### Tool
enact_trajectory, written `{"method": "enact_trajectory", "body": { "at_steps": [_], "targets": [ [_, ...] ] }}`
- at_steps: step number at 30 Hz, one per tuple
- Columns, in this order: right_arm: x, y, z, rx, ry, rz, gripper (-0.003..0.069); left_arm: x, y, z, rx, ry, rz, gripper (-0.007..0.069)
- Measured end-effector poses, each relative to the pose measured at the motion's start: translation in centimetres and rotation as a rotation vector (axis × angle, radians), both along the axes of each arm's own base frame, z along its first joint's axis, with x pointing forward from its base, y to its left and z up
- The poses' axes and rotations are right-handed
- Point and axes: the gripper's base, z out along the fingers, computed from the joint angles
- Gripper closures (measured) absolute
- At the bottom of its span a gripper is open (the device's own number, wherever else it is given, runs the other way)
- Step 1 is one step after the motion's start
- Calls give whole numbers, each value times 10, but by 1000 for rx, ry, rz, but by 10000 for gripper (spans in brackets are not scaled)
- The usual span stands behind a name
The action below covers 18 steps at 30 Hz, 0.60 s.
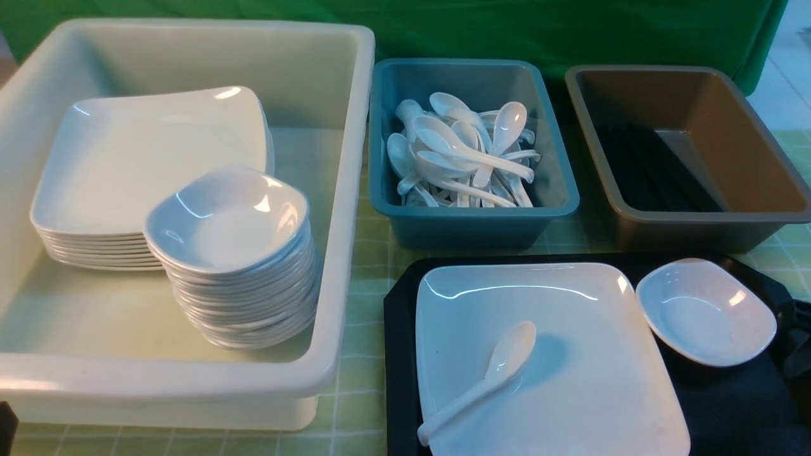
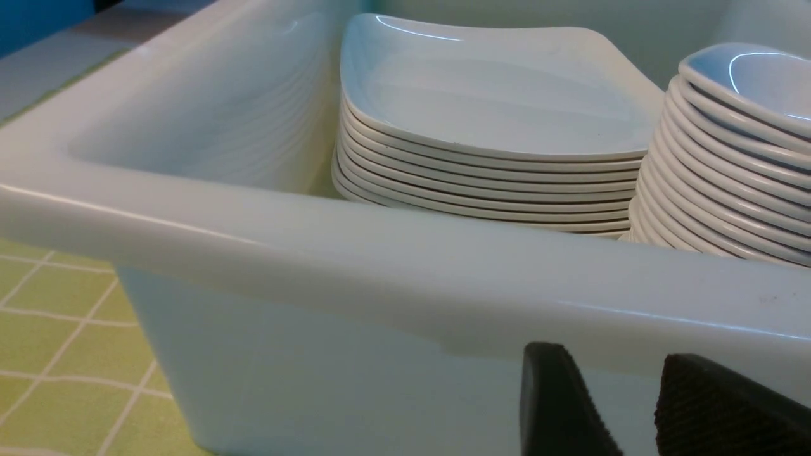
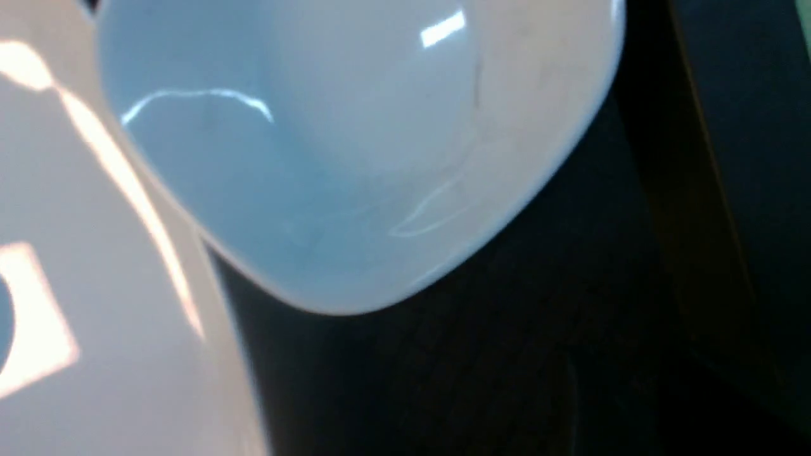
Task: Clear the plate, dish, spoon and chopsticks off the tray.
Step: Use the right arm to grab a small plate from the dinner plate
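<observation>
On the black tray point(image 1: 399, 354) lies the large white square plate point(image 1: 570, 354), and the white spoon point(image 1: 488, 373) rests on it with its handle toward me. Right of the plate on the tray sits the small white dish point(image 1: 706, 310). My right gripper point(image 1: 793, 326) is a dark shape at the dish's right rim. Its wrist view shows the dish point(image 3: 355, 126) close up over the tray point(image 3: 475, 348), with the jaws lost in the dark. Black chopsticks point(image 1: 652, 171) lie in the brown bin. My left gripper point(image 2: 618, 361) is open and empty by the white tub's outer wall.
The big white tub point(image 1: 342, 209) on the left holds a stack of square plates point(image 1: 127, 164) and a stack of small dishes point(image 1: 234, 253). Behind the tray are a teal bin point(image 1: 469, 221) with several spoons and a brown bin point(image 1: 747, 158). A green checked cloth covers the table.
</observation>
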Motion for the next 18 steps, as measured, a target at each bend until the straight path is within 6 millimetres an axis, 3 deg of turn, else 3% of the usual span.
{"method": "enact_trajectory", "body": {
  "at_steps": [2, 4, 13, 18],
  "targets": [
    [3, 1, -11, 11, 2, -22, 358, 0, 0, 0, 0, 0, 0, 400],
    [7, 2, -13, 11, -18, -34, 340, 0, 0, 0, 0, 0, 0, 400],
    [24, 7, -13, 12, -158, -160, 325, 0, 0, 0, 0, 0, 0, 400],
    [28, 6, -20, 31, -148, -220, 295, 0, 0, 0, 0, 0, 0, 400]
  ]
}}
